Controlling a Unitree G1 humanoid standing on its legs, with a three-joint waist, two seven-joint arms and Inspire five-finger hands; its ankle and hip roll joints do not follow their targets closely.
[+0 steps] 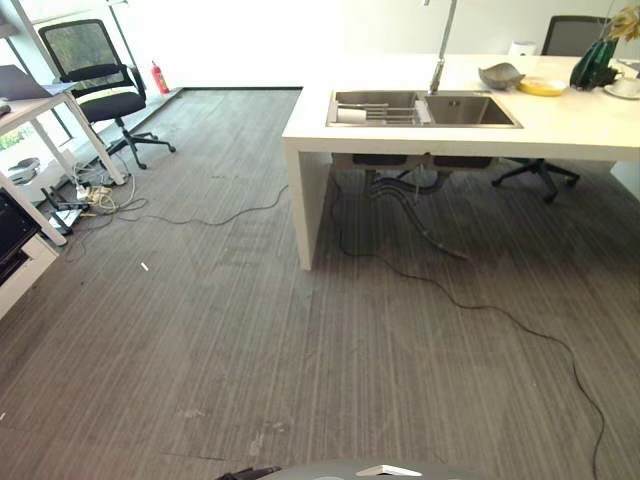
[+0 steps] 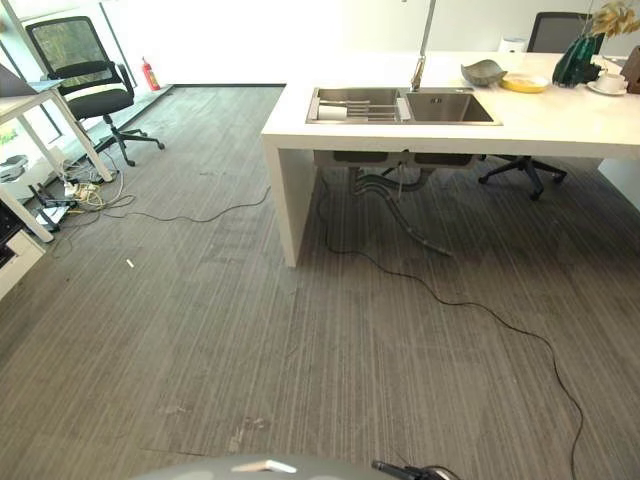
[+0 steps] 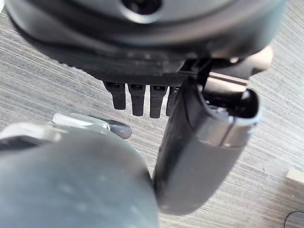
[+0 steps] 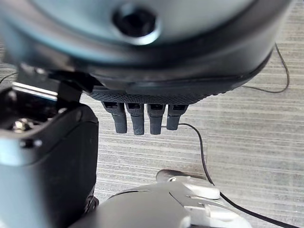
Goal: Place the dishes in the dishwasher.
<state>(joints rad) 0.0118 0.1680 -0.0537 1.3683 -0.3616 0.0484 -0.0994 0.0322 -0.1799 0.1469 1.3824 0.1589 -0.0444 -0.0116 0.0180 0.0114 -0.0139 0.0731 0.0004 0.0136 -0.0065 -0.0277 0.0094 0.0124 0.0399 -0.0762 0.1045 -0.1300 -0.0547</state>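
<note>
A white counter (image 1: 560, 125) stands ahead to the right with a steel double sink (image 1: 470, 110) set in it. A wire rack (image 1: 385, 110) with something white lies in the sink's left basin. Beyond the sink sit a grey bowl (image 1: 500, 75), a yellow plate (image 1: 543, 87) and a white cup on a saucer (image 1: 625, 88). My left hand (image 3: 137, 99) hangs over the grey floor, its fingers straight and holding nothing. My right hand (image 4: 142, 118) hangs the same way, open and empty, above a floor cable.
A tall faucet (image 1: 440, 50) rises behind the sink, and a green vase (image 1: 593, 65) stands by the plate. Black cables (image 1: 480, 300) trail across the floor from under the counter. A black office chair (image 1: 100, 85) and a white desk (image 1: 40, 110) stand at the left.
</note>
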